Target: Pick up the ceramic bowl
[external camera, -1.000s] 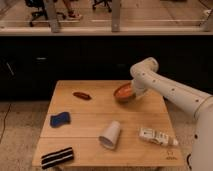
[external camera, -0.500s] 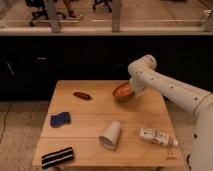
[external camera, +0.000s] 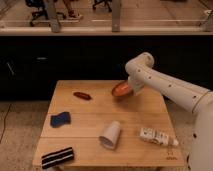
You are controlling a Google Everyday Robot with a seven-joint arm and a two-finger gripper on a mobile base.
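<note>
The gripper (external camera: 129, 90) hangs over the counter's (external camera: 95, 120) far right, jaws clamped on the tilted ceramic bowl (external camera: 120, 90), lifted clear.

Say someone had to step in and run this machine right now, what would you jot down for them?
Gripper: at the table's far right side, at the rim of the ceramic bowl.
Ceramic bowl: tilted and seemingly lifted off the table.
Done: the bowl appears picked up.
Left: probably just raise it clear and hold it steady.
Also on the table: a white cup on its side, a bottle lying down, a blue object, a dark striped object and a small reddish-brown item.
</note>
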